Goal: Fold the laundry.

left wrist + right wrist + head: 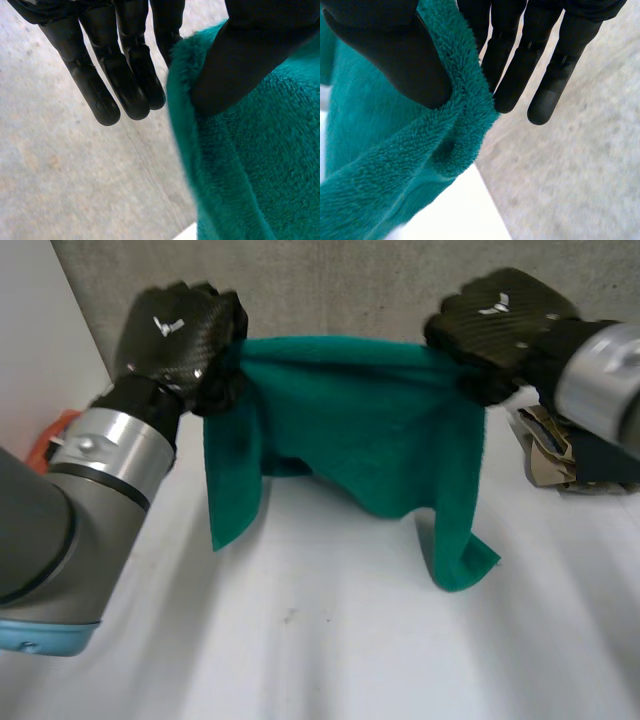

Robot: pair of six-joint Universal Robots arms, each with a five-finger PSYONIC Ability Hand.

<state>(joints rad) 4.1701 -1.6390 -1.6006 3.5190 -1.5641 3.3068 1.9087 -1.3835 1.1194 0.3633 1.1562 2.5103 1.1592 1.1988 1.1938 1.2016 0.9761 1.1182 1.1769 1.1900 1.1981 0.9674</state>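
Above the white table (300,640), a green towel (350,430) hangs stretched between the two hands, held up by its top edge. The left hand (180,335) has the upper corner on its side. Its wrist view shows the thumb (240,65) pressing the fleecy cloth against straight fingers (125,75), so it is clamped on the towel in a pinch. The right hand (500,325) takes the opposite upper corner the same way, thumb (395,60) squeezing the rolled edge against its fingers (520,65).

This looks like the spreading-out step, before any fold is made. The next move likely calls for both hands to come down together, keeping the top edge taut so the towel lies flat rather than in a heap.

The towel is thick and plush, deep green, and it does not hang square. The top edge is nearly straight, the left side drops in a narrow flap, the middle is drawn up, and the right lower corner hangs lowest, near the table. Whether that corner touches the surface cannot be told.
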